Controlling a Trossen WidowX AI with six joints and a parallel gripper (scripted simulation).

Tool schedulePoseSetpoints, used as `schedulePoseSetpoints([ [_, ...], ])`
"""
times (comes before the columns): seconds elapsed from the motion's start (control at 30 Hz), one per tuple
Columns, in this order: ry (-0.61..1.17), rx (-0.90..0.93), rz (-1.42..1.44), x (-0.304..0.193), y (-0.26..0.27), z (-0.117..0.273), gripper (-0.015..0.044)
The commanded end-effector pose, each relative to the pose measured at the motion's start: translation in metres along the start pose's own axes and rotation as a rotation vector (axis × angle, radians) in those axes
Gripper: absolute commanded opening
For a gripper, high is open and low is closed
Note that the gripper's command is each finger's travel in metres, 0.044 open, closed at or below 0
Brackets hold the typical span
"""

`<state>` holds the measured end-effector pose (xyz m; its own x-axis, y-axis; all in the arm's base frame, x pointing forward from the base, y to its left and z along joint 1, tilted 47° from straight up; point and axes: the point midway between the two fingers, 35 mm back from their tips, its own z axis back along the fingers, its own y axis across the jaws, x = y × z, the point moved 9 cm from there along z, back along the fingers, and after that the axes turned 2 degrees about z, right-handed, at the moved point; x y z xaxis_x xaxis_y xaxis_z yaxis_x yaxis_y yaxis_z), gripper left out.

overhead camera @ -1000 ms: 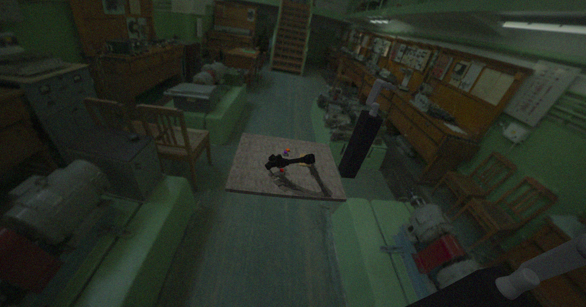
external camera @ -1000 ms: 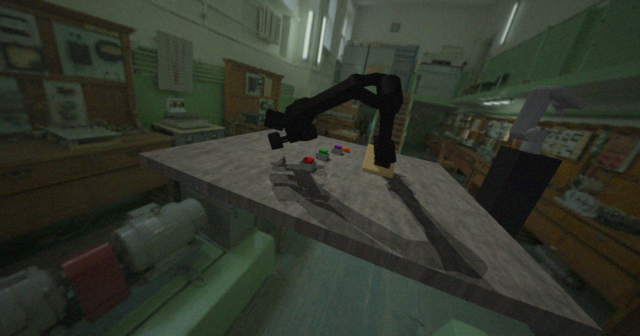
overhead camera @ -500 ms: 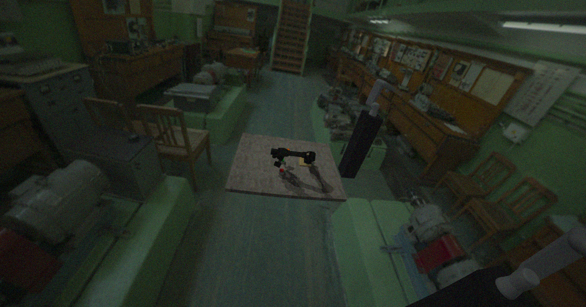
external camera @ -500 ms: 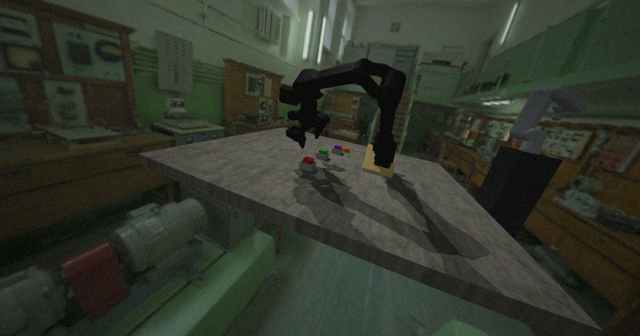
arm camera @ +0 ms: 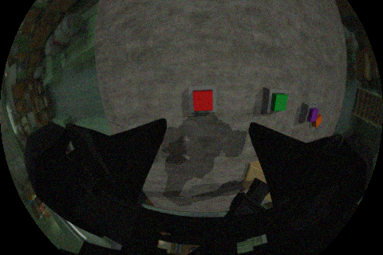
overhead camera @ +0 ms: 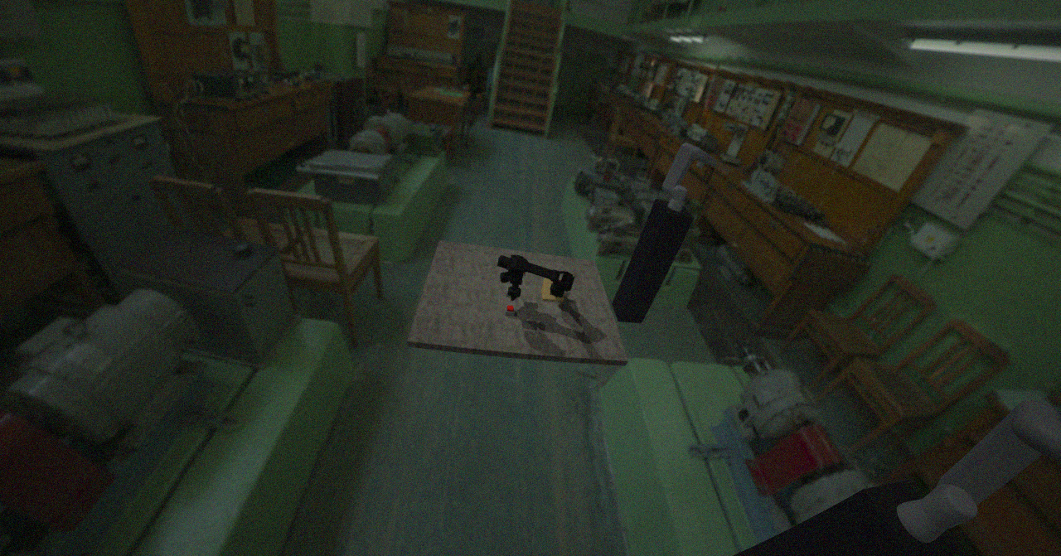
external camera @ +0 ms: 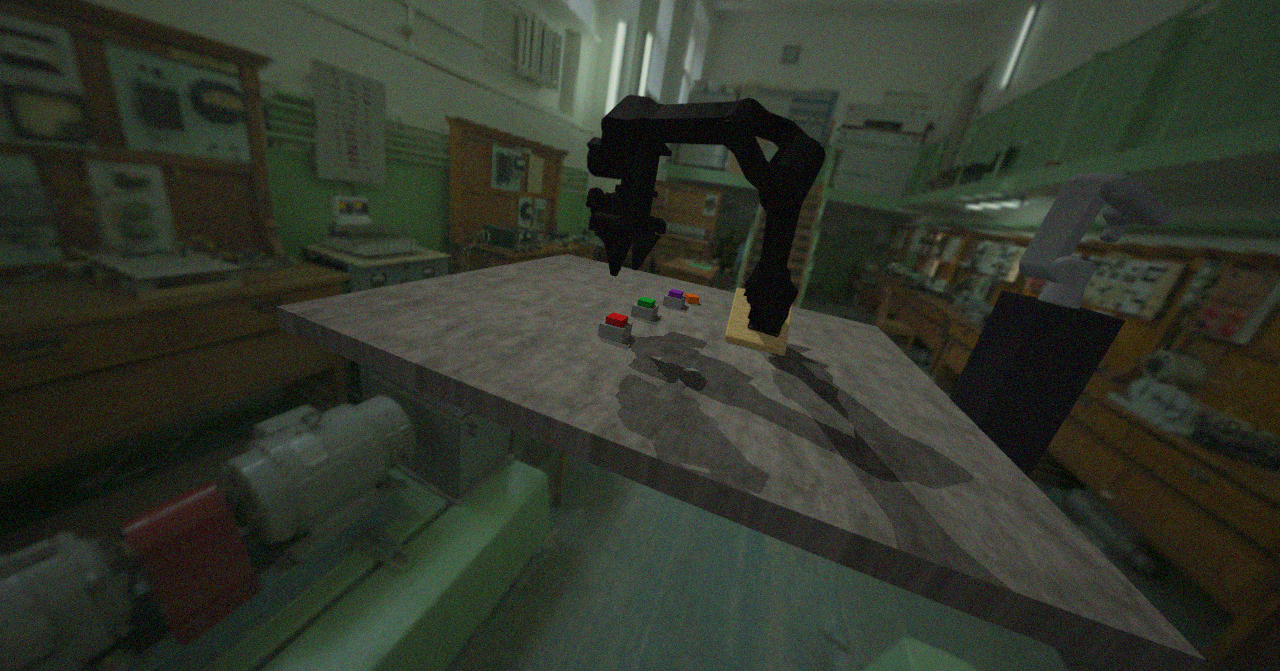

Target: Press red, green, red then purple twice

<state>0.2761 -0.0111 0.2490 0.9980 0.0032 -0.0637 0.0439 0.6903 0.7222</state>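
The red button point(overhead camera: 510, 307) point(external camera: 616, 319) point(arm camera: 203, 100) sits on a grey base, up and not covered. The green button point(external camera: 646, 302) point(arm camera: 280, 102) stands behind it in the exterior view and to its right in the wrist view. The purple button point(external camera: 675, 293) point(arm camera: 313, 115) is farther along the same row. My gripper point(overhead camera: 513, 297) point(external camera: 626, 270) point(arm camera: 209, 126) is open, empty and pointing down. It hangs well above the table near the red and green buttons, touching none. Green and purple are hidden in the top view.
An orange block point(external camera: 691, 299) point(arm camera: 317, 120) lies close beside the purple button. A pale wooden board point(overhead camera: 549, 292) point(external camera: 741, 333) lies at my arm's base. The buttons and arm stand on a grey table point(overhead camera: 459, 292) point(external camera: 501, 309) point(arm camera: 159, 48). The arm's shadow falls near the red button.
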Motion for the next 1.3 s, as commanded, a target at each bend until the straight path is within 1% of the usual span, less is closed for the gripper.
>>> schedulePoseSetpoints([
  [0.0,-0.007,0.017,0.019,-0.001,0.002,0.002,0.0374],
  [0.2,-0.004,0.002,0.086,0.000,0.005,-0.056,0.0216],
  [0.43,-0.004,0.002,0.088,-0.001,0.005,-0.058,0.0032],
  [0.47,-0.004,0.002,0.088,-0.001,0.005,-0.058,0.0020],
  [0.87,-0.004,0.002,0.088,-0.001,0.005,-0.059,0.0020],
  [1.27,-0.004,0.002,0.089,0.000,0.005,-0.078,0.0020],
])
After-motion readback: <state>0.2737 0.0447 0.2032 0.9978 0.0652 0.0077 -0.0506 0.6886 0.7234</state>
